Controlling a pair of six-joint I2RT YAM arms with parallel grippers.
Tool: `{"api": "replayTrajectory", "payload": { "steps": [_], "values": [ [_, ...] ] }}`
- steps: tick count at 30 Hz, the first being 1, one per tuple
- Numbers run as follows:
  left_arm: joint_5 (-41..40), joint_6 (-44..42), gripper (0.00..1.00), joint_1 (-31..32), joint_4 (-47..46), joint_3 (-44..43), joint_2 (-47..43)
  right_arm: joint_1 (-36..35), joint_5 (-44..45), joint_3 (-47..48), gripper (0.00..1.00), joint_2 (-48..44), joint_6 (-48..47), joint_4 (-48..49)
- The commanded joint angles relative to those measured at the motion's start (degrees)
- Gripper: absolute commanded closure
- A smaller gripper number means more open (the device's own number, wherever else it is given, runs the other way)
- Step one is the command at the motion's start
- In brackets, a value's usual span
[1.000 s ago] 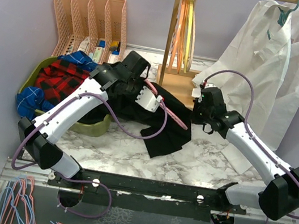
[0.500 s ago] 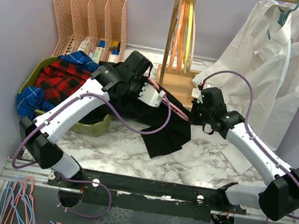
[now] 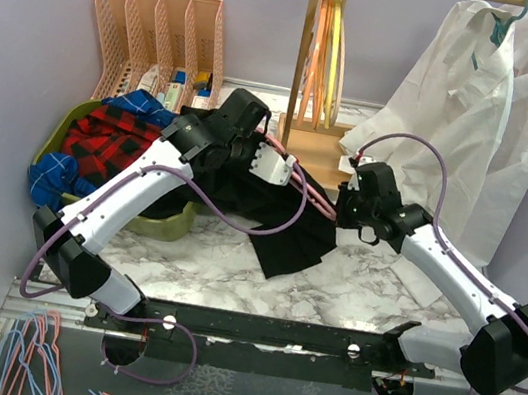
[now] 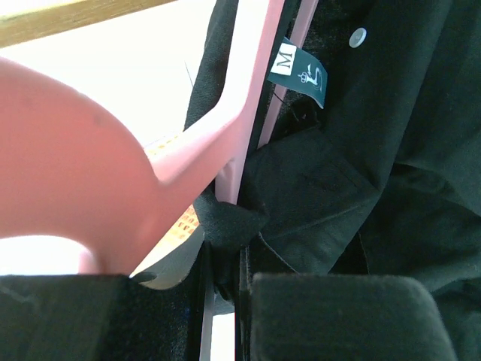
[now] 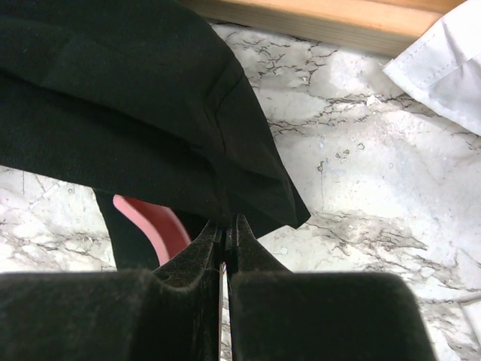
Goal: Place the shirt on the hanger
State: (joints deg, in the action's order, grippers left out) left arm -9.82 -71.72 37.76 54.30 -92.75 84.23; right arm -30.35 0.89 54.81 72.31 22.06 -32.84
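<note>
The black shirt (image 3: 290,234) hangs off the pink hanger (image 3: 316,195) above the marble table, between my two grippers. My left gripper (image 3: 282,167) is shut on the hanger (image 4: 252,90), with a fold of the shirt's collar (image 4: 316,173) pinched between the jaws. A size label reading M shows by the collar. My right gripper (image 3: 341,210) is shut on the shirt's edge (image 5: 150,105). One pink hanger end (image 5: 146,218) pokes out under the cloth just left of the right gripper (image 5: 225,235).
A green basket (image 3: 164,227) with the red-and-black plaid garment (image 3: 103,138) sits at the left. A peach file rack (image 3: 160,28) stands behind it. The wooden rack (image 3: 303,62) holds orange and yellow hangers and white shirts (image 3: 481,112). Spare hangers (image 3: 34,362) lie near the front left.
My left gripper has raised the hanger and shirt a little and swung them back. My right gripper has shifted slightly nearer, still gripping the cloth.
</note>
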Motion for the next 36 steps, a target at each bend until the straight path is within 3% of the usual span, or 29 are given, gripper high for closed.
{"api": "replayTrajectory", "payload": {
  "steps": [1,9,17,25,30,36],
  "values": [
    [-6.9,0.3,1.0,-0.9,-10.4,2.0,-3.8,0.7,1.0,-2.2,0.99,-1.2,-0.4,-5.9],
    [-13.5,-3.5,1.0,-0.9,-22.7,8.5,-4.2,0.7,-2.7,-1.3,0.99,-4.1,0.9,-8.6],
    [-14.8,-2.3,1.0,0.7,-21.7,10.9,-4.1,0.7,-8.5,1.3,0.99,-6.8,2.6,-12.1],
    [-22.7,0.6,1.0,5.7,-33.7,23.1,-3.9,0.6,-24.7,9.8,0.99,-9.5,8.9,-10.2],
    [-21.0,13.6,1.0,8.5,-30.0,17.8,-0.6,0.5,-29.9,5.4,0.99,-12.5,17.3,3.0],
    [-6.4,31.6,1.0,9.1,-16.3,3.1,2.8,-4.2,-25.6,-0.8,0.99,-12.6,21.8,14.6]
  ]
}}
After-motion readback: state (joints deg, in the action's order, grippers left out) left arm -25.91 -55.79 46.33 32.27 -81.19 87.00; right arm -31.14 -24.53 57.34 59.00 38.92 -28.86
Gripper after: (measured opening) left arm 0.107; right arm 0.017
